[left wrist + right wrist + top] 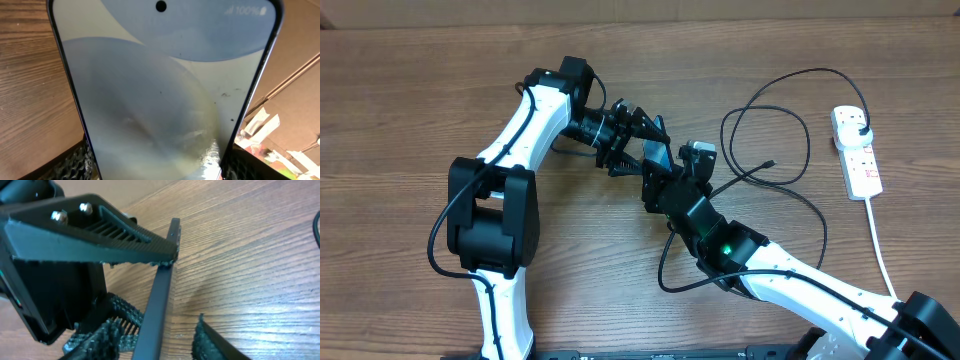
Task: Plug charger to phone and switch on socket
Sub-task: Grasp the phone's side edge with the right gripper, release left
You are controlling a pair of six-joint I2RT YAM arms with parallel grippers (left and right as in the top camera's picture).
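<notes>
Arms meet mid-table: left gripper (pixel 642 148) clamps the phone (pixel 160 90), right gripper (pixel 663 180) straddles its edge, part open

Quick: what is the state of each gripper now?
The left gripper is closed on the phone.
The right gripper is open, jaws either side of the phone's edge, a gap showing.
</notes>
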